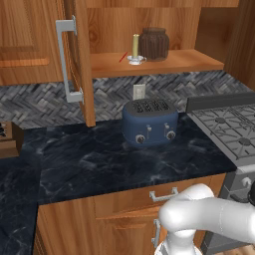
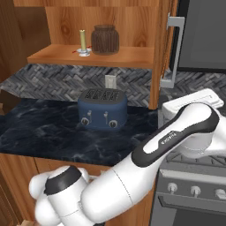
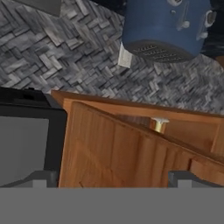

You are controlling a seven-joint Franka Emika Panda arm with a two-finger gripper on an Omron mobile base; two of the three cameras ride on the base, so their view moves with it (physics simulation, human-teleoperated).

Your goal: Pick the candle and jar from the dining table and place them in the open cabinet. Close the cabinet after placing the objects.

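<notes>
The candle (image 1: 135, 48) stands upright in its small white holder on the shelf of the open cabinet (image 1: 159, 62). The dark brown jar (image 1: 154, 44) sits right beside it; both show again as candle (image 2: 82, 42) and jar (image 2: 105, 39). The cabinet's left door (image 1: 77, 60) and right door (image 2: 160, 53) stand swung out. My arm (image 2: 176, 132) reaches to the right. In the rolled hand view my gripper (image 3: 113, 178) is open, its tips wide apart in front of the wooden door (image 3: 118, 148), with the candle (image 3: 159, 124) peeking over the door's edge. The dining table is out of view.
A blue toaster (image 1: 149, 122) stands on the black marble counter (image 1: 99, 164) under the cabinet. A gas stove (image 1: 226, 127) lies to the right. A dark appliance (image 2: 203, 35) hangs beside the right door. A low drawer with a horizontal handle is below, over a cupboard door with a vertical handle.
</notes>
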